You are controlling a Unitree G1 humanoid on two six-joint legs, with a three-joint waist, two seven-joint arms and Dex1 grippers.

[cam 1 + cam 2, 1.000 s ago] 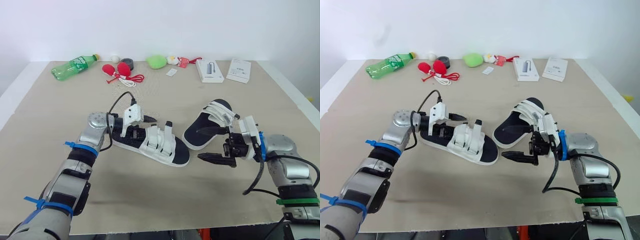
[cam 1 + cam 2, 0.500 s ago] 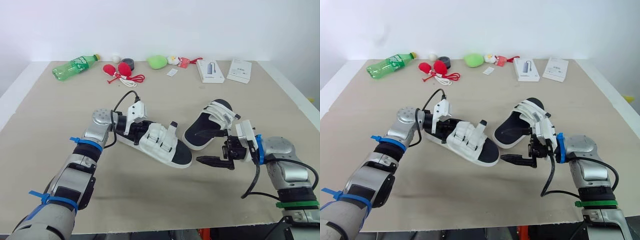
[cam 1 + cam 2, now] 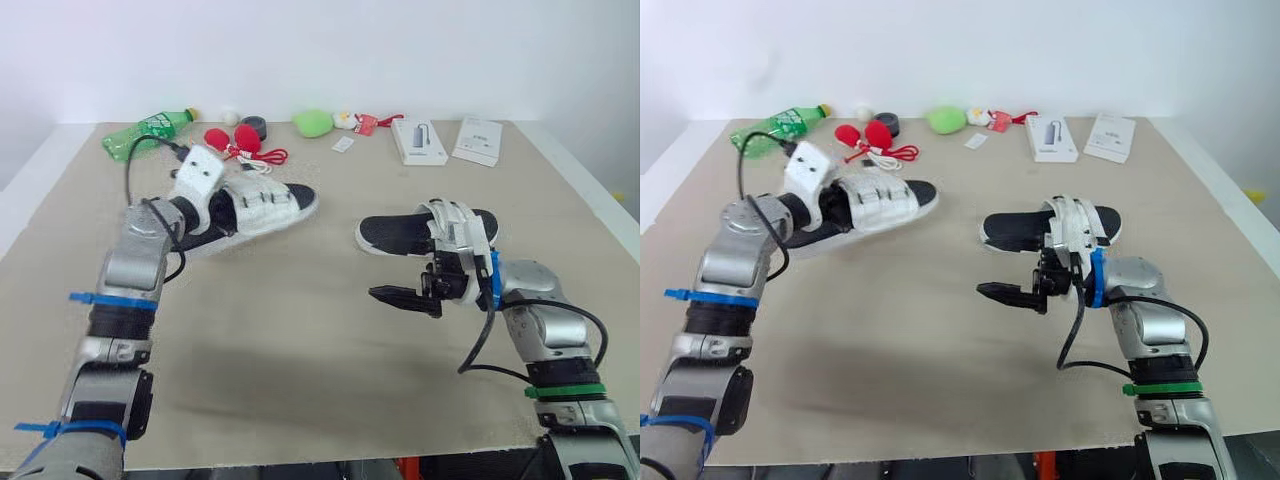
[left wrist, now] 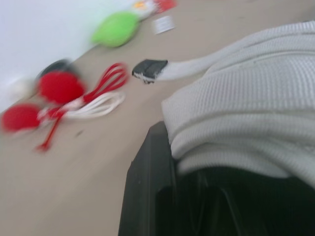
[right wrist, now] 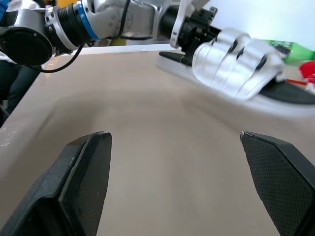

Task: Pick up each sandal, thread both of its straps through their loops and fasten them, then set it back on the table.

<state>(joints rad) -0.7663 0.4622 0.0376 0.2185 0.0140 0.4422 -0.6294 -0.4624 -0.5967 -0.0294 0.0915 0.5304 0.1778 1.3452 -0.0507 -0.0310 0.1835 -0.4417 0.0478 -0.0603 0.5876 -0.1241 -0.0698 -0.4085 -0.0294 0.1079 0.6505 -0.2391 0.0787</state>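
My left gripper (image 3: 224, 212) is shut on the middle of a black-soled sandal (image 3: 262, 205) with white knit straps and holds it tilted above the table's left half. In the left wrist view its white strap (image 4: 246, 98) lies close over the black sole, and a loose strap end (image 4: 150, 69) sticks out. The second sandal (image 3: 425, 232) lies flat on the table (image 3: 300, 350), right of centre, clear of my right forearm. Just in front of it my right gripper (image 3: 398, 297) stands open with nothing between its fingers (image 5: 83, 167), facing the held sandal (image 5: 236, 61).
Along the far edge lie a green bottle (image 3: 150, 132), red items with a cord (image 3: 238, 142), a green object (image 3: 313, 122) and two white boxes (image 3: 420, 140). Bare tabletop spreads between the arms and toward the near edge.
My left gripper has closed on the sandal and swung it up and to the left, away from the other one. The second sandal now lies crosswise, and my right gripper has shifted slightly left.
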